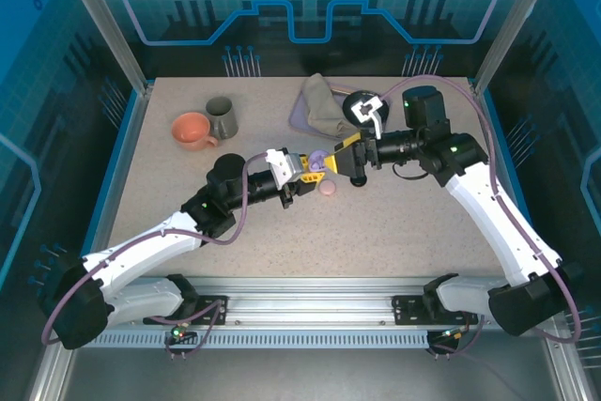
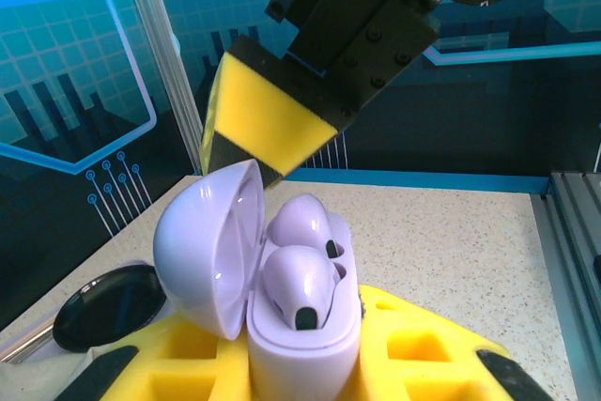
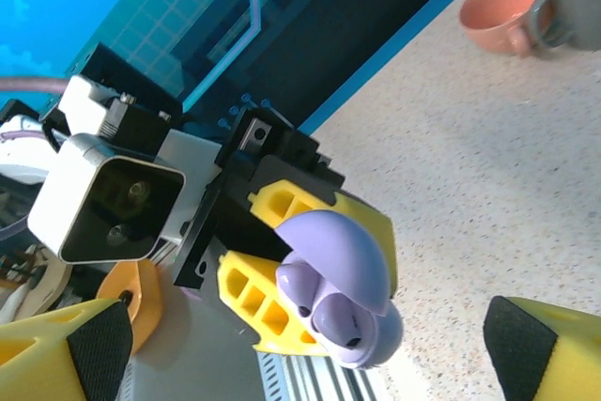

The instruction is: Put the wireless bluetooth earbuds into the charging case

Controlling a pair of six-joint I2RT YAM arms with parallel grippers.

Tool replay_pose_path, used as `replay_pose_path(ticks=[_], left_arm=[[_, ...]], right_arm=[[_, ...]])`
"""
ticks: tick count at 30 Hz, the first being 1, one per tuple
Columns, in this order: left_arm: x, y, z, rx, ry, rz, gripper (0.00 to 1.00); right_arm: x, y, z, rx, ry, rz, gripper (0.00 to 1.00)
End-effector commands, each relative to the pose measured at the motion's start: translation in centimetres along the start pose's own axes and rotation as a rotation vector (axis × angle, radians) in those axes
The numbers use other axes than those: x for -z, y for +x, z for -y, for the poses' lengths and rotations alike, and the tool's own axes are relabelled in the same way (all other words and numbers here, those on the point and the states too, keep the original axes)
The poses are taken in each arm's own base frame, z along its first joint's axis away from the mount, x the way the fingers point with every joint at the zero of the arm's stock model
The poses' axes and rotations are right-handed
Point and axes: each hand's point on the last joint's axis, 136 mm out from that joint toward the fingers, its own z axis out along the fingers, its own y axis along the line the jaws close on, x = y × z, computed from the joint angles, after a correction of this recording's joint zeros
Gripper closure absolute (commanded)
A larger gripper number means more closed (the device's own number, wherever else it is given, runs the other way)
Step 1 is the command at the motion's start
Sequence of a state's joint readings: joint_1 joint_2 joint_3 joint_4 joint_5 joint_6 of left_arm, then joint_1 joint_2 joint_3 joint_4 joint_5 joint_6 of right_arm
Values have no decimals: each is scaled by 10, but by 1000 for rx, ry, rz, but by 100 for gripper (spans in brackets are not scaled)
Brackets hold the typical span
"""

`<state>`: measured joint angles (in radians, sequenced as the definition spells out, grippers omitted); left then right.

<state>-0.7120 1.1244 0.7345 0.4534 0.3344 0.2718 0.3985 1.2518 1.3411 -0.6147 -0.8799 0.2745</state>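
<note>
My left gripper point(image 1: 313, 166) is shut on a lilac charging case point(image 2: 302, 354), its yellow fingers point(image 2: 427, 354) on either side of the base. The case's lid point(image 2: 207, 246) stands open toward the back. Two lilac earbuds point(image 2: 299, 286) sit side by side in the case's sockets, dark tips showing. My right gripper point(image 1: 344, 151) hovers open just beyond the case, one yellow fingertip point(image 2: 268, 129) above the lid. In the right wrist view the same lilac case point(image 3: 352, 312) sits between and beyond my wide-apart right fingertips point(image 3: 540, 349).
A small pink round case point(image 1: 327, 189) lies on the table under the grippers. At the back are a black round case point(image 1: 357, 100), a crumpled cloth point(image 1: 319, 105), an orange cup point(image 1: 192, 131) and a grey mug point(image 1: 223, 117).
</note>
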Motion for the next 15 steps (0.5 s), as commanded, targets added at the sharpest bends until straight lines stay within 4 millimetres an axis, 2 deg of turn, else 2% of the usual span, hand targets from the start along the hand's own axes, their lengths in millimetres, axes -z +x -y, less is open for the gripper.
replay_pose_path(ticks=[1,7,15], left_arm=[[1,-27,5,-52,29,65,100],[0,-25,5,-46,30,60,100],[0,-22,2,-39,14,42,100]], right_arm=[[-4,-1,-22,38,-81,-31,2],[-11,-5,-29,62,-117,-46,6],[-10,-5,-36,69,-146,-51,16]])
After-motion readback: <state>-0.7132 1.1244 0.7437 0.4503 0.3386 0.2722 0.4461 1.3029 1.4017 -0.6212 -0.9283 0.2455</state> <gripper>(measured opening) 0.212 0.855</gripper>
